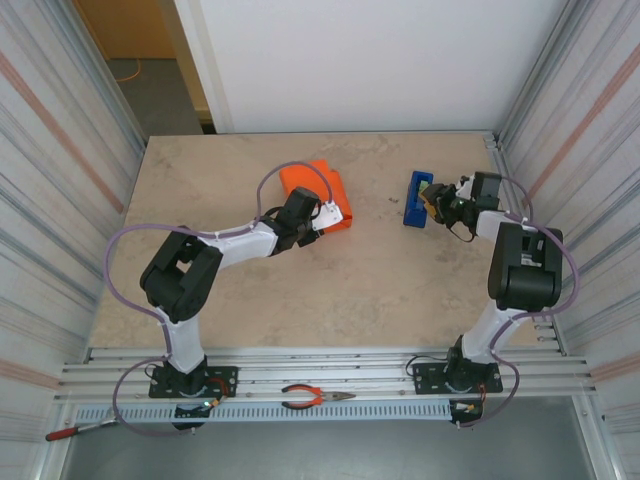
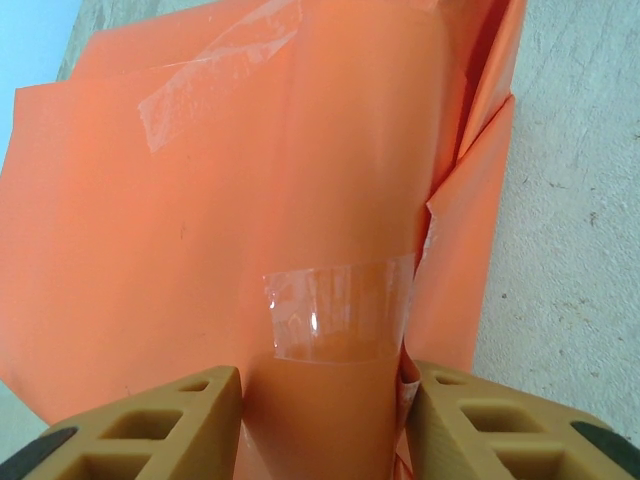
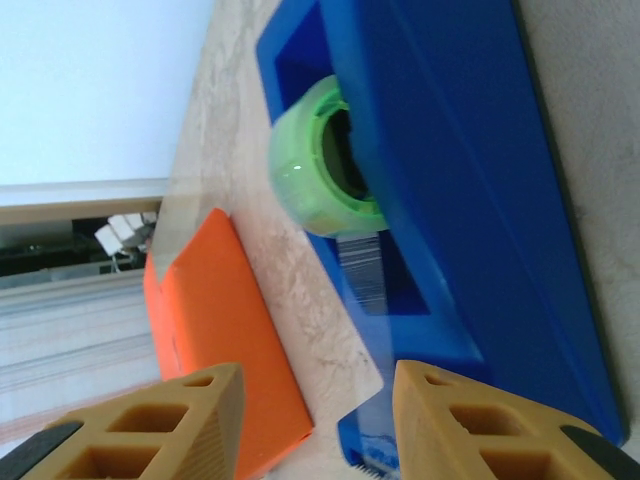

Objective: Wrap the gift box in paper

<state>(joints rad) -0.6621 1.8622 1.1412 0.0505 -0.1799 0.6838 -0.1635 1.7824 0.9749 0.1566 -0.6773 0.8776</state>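
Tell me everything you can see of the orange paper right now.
The paper is thin, plain bright orange, folded over into a flat parcel lying toward the back of the beige table. Its overlapping flaps carry a clear tape strip on the seam and a second strip farther up. The right edge is creased and gapes slightly. The left pincer straddles its near end; whether it presses the paper is unclear.

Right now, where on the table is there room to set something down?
Bare: the table's near middle between the left arm and right arm, and the far strip by the wall. Crowded: around the orange parcel and the blue tape dispenser.
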